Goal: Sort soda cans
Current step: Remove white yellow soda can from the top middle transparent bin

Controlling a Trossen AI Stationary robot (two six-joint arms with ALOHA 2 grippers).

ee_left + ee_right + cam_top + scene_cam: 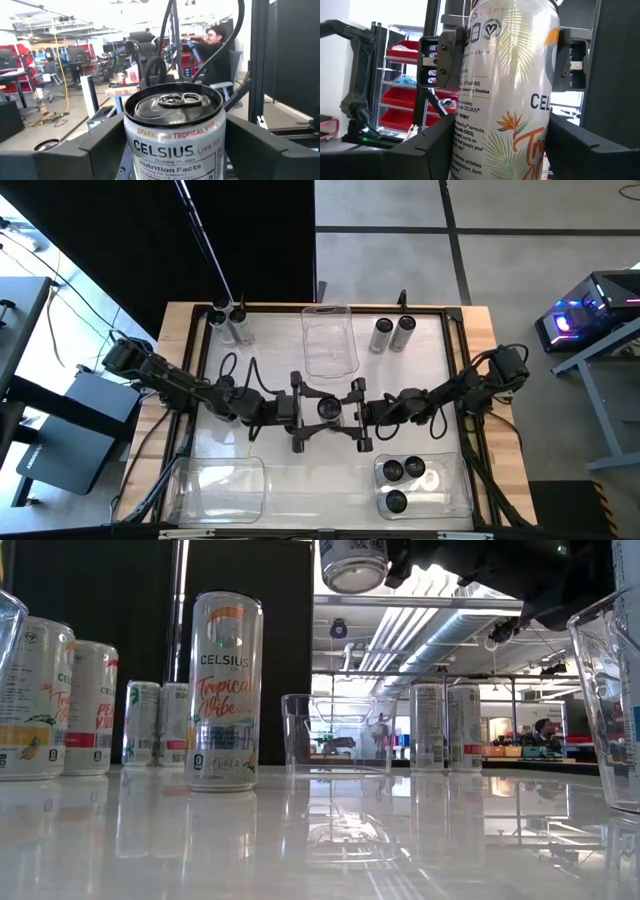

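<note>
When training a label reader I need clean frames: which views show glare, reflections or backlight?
Low view: the glossy table mirrors the standing can, with a bright room behind it. Left wrist view: the held can is sharp, but the ceiling lights are washed out. Right wrist view: the held can fills the frame, label legible.

You have a shiny white table (280,395) with a wooden edge. On it sit three clear plastic bins. One bin (330,340) is at the far middle. One bin (220,488) is at the near left. One bin (462,490) at the near right holds three cans (402,480). Two soda cans (232,323) stand at the far left corner, close together. Two more cans (392,334) stand at the far right, just beside the middle bin. Dark cables (235,370) lie on the left side.
</note>
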